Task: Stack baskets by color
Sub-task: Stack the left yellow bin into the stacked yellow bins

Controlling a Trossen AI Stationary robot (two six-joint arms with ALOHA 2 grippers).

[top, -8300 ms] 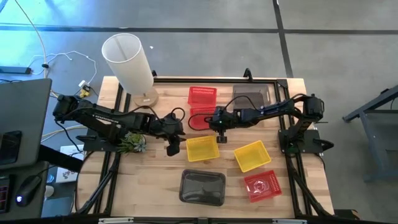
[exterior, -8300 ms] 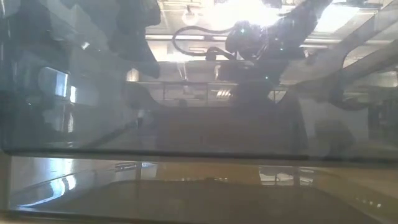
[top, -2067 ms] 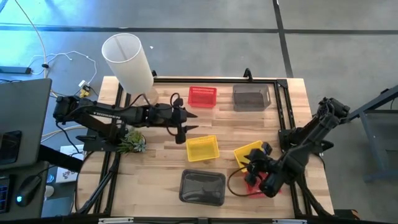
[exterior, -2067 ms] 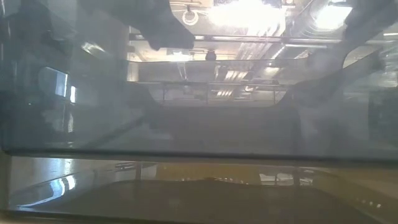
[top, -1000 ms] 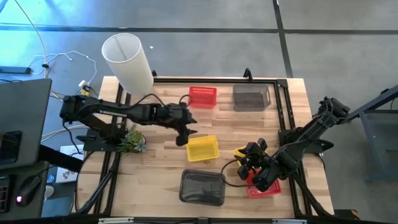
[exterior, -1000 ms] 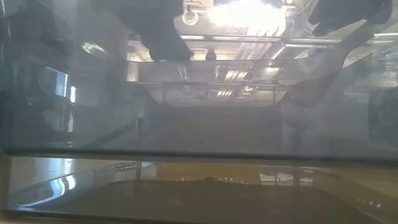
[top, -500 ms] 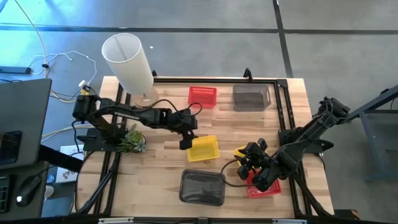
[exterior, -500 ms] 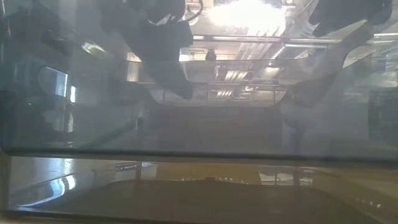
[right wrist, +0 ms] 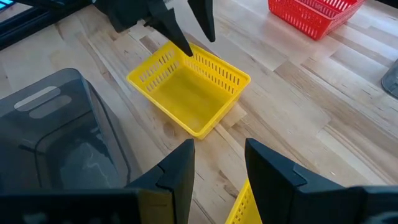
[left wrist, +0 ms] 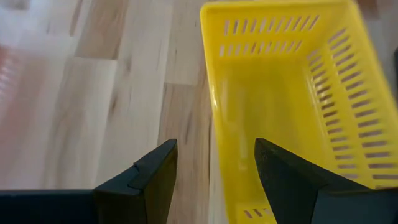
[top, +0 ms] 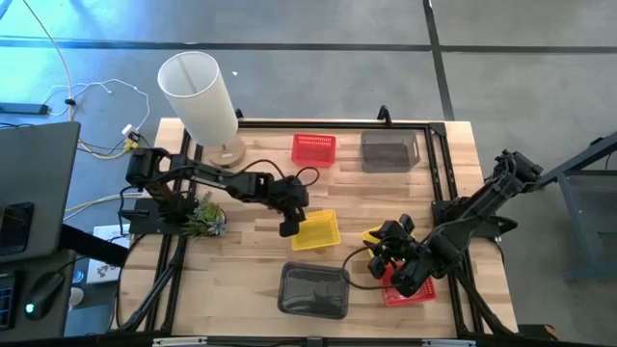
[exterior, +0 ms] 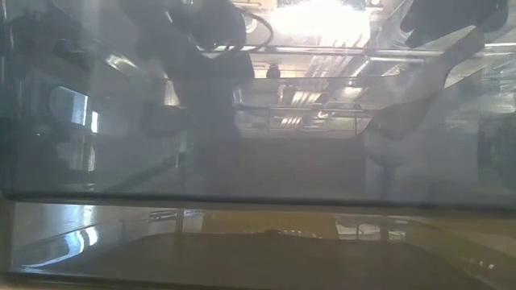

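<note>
Left gripper (top: 287,228): open, empty, straddling yellow basket's (top: 317,229) far wall.
Right gripper (top: 386,258): parted, over second yellow basket (right wrist: 241,208); hold: cannot tell.

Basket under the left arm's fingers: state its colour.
Yellow. The basket shows best in the left wrist view.

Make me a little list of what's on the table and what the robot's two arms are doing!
left end effector: open, straddling a wall of the yellow plastic mesh basket mid-table
right end effector: open, over the second yellow mesh basket, holding nothing
red mesh baskets: one at the far edge, one near the right arm
grey translucent baskets: far, near
</note>
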